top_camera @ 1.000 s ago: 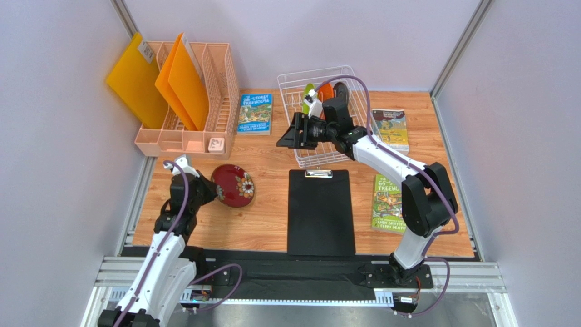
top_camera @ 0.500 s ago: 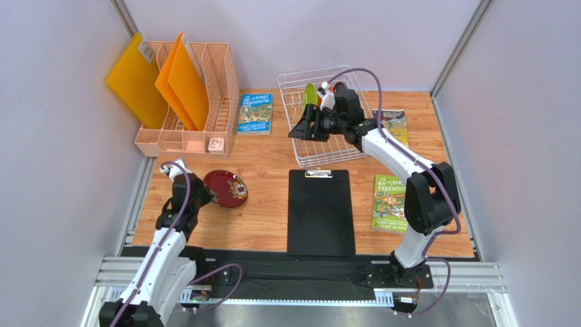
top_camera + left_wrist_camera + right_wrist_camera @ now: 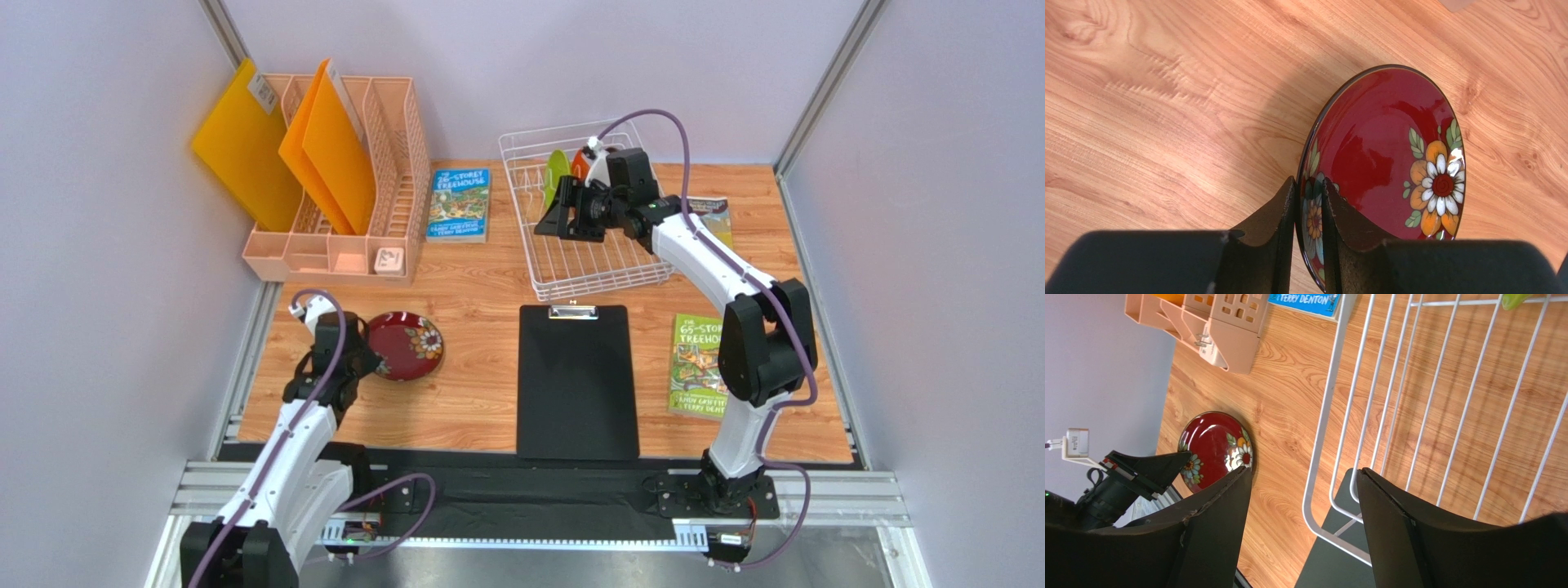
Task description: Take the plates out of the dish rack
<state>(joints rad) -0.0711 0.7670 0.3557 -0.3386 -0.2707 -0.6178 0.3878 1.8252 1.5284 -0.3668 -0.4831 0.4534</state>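
Near-left counter [image 3: 478,404]: left end effector [image 3: 1309,199] loosens around red plate's rim, so I can lay it flat
Dish rack [image 3: 601,292]: right end effector [image 3: 1303,471] gaping, empty above it; green plate [image 3: 557,172] stands inside, next pick I reckon

3 plates [image 3: 409,344] [image 3: 556,173] [image 3: 579,163] vis., 3 books [image 3: 458,203] [image 3: 699,364] [image 3: 715,233], 1 wire rack [image 3: 589,257], 1 clipbd [image 3: 577,380], 1 file holder [image 3: 390,159], 2 arms [image 3: 294,453] [image 3: 711,272]

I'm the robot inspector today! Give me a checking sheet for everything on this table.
Surface: wooden table, nothing spilled.
Job's things: dish rack holds lime green plate and orange plate on edge; red plate is outside it.
Clutter: black clipboard, peach file holder, three books.
Hands: left hand slightly open around red plate's rim; right hand open over dish rack.
Cables: purple cable along each arm.
Surroundings: grey walls.
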